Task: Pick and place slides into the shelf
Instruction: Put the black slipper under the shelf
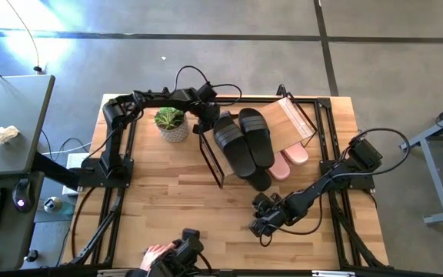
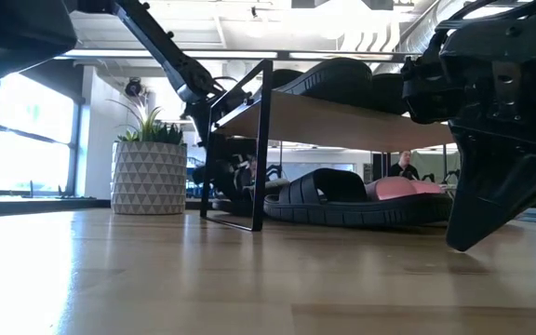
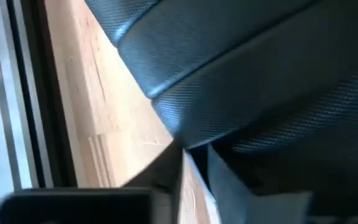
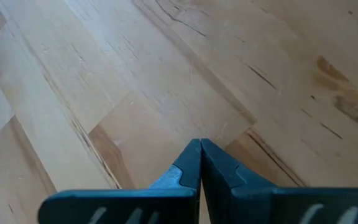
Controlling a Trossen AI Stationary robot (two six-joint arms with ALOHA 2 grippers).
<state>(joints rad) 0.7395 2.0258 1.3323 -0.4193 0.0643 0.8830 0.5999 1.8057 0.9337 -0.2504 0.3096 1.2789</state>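
The shelf (image 1: 294, 123) stands at the table's far middle, its wood board (image 2: 342, 121) carried on a thin black frame. Two black slides (image 1: 237, 142) (image 1: 258, 137) lie side by side on the board. Beneath it, on the table, lie another black slide (image 2: 342, 200) and the pale pink slides (image 1: 291, 160) (image 2: 403, 191). My left gripper (image 1: 206, 115) is at the shelf's left end, close against a black slide beneath the board. My right gripper (image 1: 261, 227) (image 4: 199, 155) is shut and empty, low over bare table near the shelf's front.
A potted green plant (image 1: 171, 123) (image 2: 147, 172) stands just left of the shelf, beside the left arm. A person's hand (image 1: 156, 254) shows at the table's near edge. Bare wood (image 1: 168, 200) lies in front of the shelf. A desk (image 1: 6, 138) stands off the table's left.
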